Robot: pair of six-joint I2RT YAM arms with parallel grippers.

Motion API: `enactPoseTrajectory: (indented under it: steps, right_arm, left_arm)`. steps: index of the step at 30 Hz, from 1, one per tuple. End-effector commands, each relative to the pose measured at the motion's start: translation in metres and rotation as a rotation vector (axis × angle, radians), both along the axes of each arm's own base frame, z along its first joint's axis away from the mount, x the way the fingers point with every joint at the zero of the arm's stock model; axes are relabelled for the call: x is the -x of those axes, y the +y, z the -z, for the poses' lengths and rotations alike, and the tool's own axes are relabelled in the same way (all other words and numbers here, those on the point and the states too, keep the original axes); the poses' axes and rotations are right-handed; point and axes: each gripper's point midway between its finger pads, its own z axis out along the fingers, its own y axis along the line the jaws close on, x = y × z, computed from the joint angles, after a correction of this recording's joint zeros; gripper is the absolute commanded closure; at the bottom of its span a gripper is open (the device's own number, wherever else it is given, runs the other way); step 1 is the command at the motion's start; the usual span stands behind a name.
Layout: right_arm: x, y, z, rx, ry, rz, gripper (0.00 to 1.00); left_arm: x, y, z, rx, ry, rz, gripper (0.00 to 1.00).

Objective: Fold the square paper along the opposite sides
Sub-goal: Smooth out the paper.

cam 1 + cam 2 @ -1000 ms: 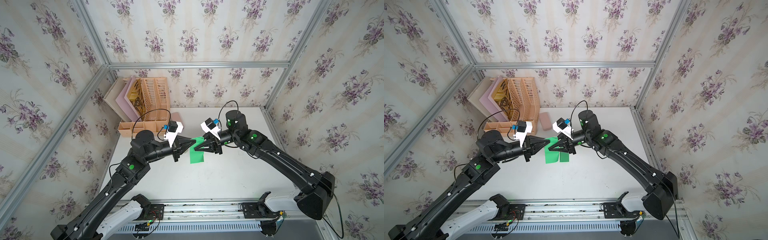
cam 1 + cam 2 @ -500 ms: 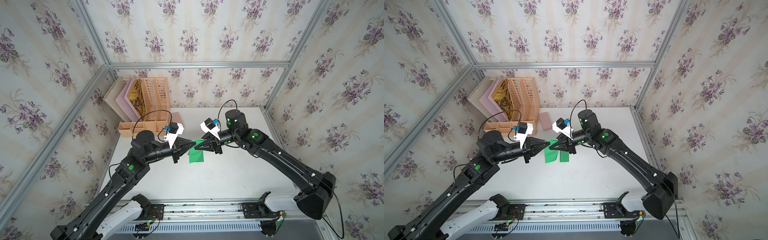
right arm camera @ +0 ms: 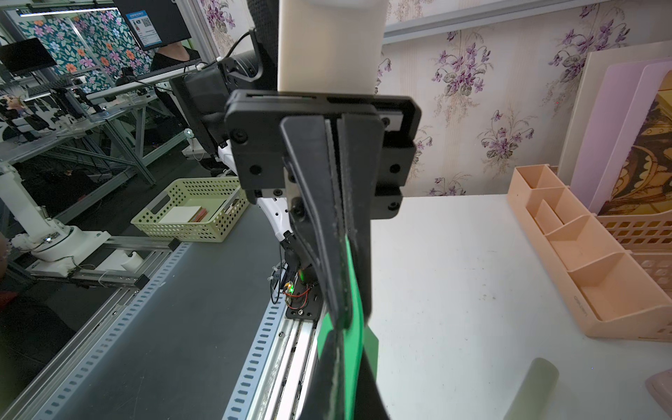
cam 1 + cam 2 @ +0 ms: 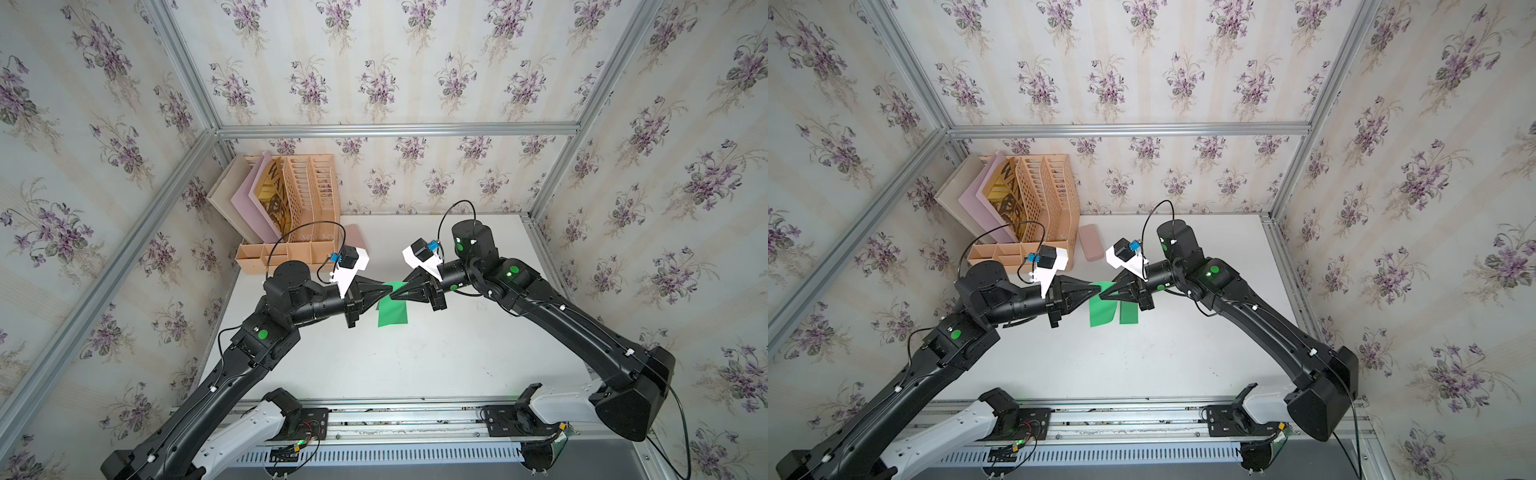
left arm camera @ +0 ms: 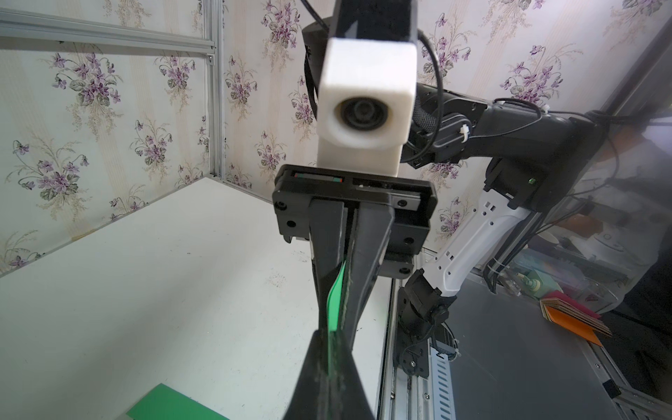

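Note:
The green square paper (image 4: pixel 392 311) (image 4: pixel 1102 309) hangs bent over itself above the middle of the white table (image 4: pixel 415 361), its top edge pinched from both sides. My left gripper (image 4: pixel 387 292) (image 4: pixel 1097 293) comes in from the left and is shut on that edge. The right gripper (image 4: pixel 394 296) (image 4: pixel 1101 296) meets it tip to tip from the right, also shut on the paper. In the left wrist view my left gripper (image 5: pixel 330 336) faces the other one, with a green strip of paper (image 5: pixel 336 302) between the fingers. The right wrist view shows the right gripper (image 3: pixel 340 332) closed on the paper (image 3: pixel 354 309).
A peach file organiser (image 4: pixel 299 208) with folders stands at the back left corner. A pink case (image 4: pixel 1091 248) lies beside it. The frame rail (image 4: pixel 415 415) runs along the table's front edge. A yellow basket (image 3: pixel 189 214) sits off the table.
The right gripper's fingers have come together on the paper's top edge. The left gripper has kept its grip, and the paper hangs in about the same place.

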Motion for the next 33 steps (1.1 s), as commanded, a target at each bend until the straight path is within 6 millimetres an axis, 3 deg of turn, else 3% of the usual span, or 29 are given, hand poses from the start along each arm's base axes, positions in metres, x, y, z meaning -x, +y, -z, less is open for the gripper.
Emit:
enactPoseTrajectory:
  steps: [1,5,7,9,15,21,25,26,27,32,33]
  right_arm:
    - [-0.0003,-0.0015,0.002,0.012,-0.008,0.009,1.0]
    - [-0.0015,-0.0018,0.0031,0.019,-0.012,0.018,0.99]
    - [-0.0021,-0.0021,0.003,0.022,-0.016,0.025,0.92]
    - [-0.003,-0.0022,0.0038,0.025,-0.019,0.03,0.91]
    - [-0.0046,-0.0019,0.0029,0.031,-0.025,0.036,1.0]
    - [-0.0029,-0.0032,0.0023,0.031,-0.029,0.036,1.0]
    - [-0.0019,-0.0058,0.0009,0.028,-0.039,0.046,0.85]
    - [-0.0016,-0.0058,0.0006,0.027,-0.042,0.046,0.87]
    - [-0.0016,-0.0063,0.0001,0.026,-0.043,0.048,0.99]
    - [-0.001,-0.0065,-0.0002,0.024,-0.043,0.047,1.0]
    - [-0.0009,-0.0067,-0.0009,0.022,-0.046,0.047,0.93]
  left_arm:
    - [0.0009,0.0015,-0.0094,0.011,-0.038,-0.004,1.0]
    - [0.0013,0.002,-0.0108,0.009,-0.041,-0.005,1.0]
    - [0.0017,0.0022,-0.0118,0.01,-0.044,-0.005,1.0]
    - [0.002,0.0019,-0.0116,0.01,-0.042,-0.001,1.0]
    - [0.0021,0.0015,-0.0092,0.004,-0.036,0.002,1.0]
    - [0.0024,0.0038,-0.0081,0.001,-0.041,-0.01,1.0]
    - [0.0032,0.0051,-0.0096,-0.004,-0.049,-0.015,1.0]
    - [0.0031,0.005,-0.0086,-0.006,-0.048,-0.015,1.0]
    - [0.003,0.0051,-0.009,-0.006,-0.048,-0.016,1.0]
    - [0.0022,0.0054,-0.0065,-0.014,-0.044,-0.021,1.0]
    - [0.002,0.0054,-0.0061,-0.015,-0.044,-0.021,1.0]
